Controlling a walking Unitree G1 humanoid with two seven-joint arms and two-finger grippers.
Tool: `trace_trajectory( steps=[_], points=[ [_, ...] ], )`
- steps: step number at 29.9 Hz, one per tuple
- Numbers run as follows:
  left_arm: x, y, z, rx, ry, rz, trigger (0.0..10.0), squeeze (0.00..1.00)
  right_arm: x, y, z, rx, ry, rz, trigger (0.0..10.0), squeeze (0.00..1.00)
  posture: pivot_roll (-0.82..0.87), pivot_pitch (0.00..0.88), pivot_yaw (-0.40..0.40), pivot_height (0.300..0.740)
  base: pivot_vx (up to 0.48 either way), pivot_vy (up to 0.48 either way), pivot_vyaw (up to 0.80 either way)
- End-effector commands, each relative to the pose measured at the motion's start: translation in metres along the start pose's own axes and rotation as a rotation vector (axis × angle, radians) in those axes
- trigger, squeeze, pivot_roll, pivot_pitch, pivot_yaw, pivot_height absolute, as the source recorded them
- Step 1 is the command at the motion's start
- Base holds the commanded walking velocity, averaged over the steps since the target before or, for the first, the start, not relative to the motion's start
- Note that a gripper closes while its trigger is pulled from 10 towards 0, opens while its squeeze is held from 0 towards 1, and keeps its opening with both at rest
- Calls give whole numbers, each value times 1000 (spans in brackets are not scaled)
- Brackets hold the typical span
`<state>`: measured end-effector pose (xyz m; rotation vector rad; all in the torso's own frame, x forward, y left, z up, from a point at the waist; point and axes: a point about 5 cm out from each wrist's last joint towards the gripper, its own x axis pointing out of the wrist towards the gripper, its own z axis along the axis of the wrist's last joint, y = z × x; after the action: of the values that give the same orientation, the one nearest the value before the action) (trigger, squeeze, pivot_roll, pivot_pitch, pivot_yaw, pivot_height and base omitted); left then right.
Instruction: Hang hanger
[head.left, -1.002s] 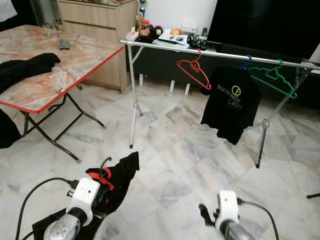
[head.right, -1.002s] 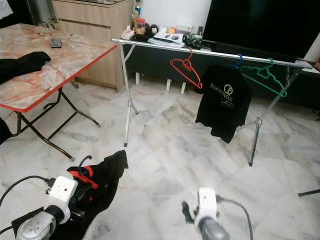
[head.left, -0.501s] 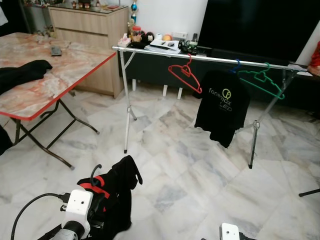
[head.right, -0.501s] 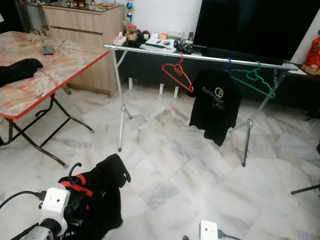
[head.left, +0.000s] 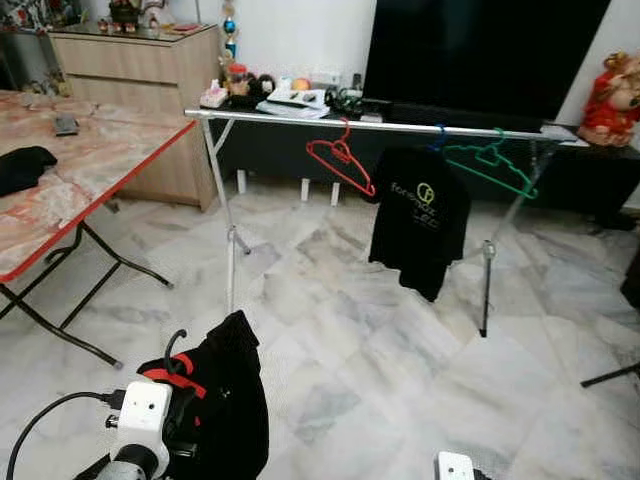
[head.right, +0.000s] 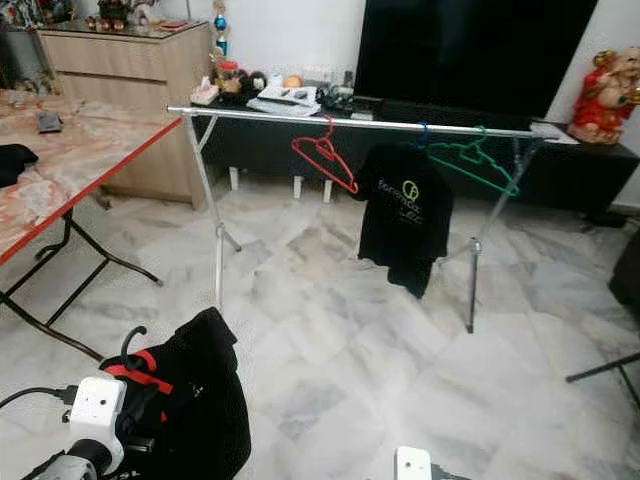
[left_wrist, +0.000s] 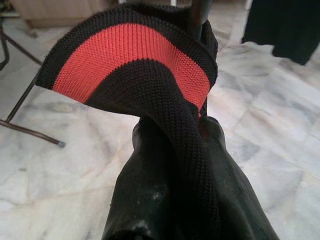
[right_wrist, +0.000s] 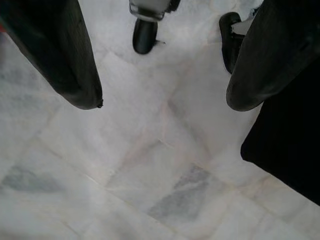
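The left tool (left_wrist: 192, 150) pinches a black-and-red garment (head.left: 215, 400) on a hanger with a dark hook (head.left: 172, 345), low and well short of the rail (head.left: 370, 125), while the right tool (right_wrist: 165, 75) hangs spread over the marble floor (right_wrist: 150, 165).

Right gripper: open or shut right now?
Open. The right gripper shows its two black fingers spread wide, only marble floor between them.

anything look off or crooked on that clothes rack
The red plastic hanger and green plastic hanger on the silver clothes rack hang empty and tilted; the black printed t-shirt between them droops lopsided.
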<state>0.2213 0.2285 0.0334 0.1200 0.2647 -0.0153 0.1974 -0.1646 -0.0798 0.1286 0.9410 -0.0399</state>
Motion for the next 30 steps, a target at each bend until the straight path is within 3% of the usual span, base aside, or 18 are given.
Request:
trace_trajectory(
  steps=[1, 23, 30],
  points=[
    [6, -3, 9, -13, -31, -2, 10000, 0, 0, -4, 0, -5, 3, -13, 10000, 0, 162, 0, -32, 740, 360, 0, 0],
    [6, -3, 9, -31, -36, 12, 10000, 0, 0, -1, 1, -42, 10, 2, 10000, 0, 206, 0, -52, 740, 364, 0, 0],
    [0, -8, 6, -33, -26, 3, 10000, 0, -1, -2, -2, -52, 14, 7, 10000, 0, 202, 0, -54, 740, 378, 0, 0]
  ],
)
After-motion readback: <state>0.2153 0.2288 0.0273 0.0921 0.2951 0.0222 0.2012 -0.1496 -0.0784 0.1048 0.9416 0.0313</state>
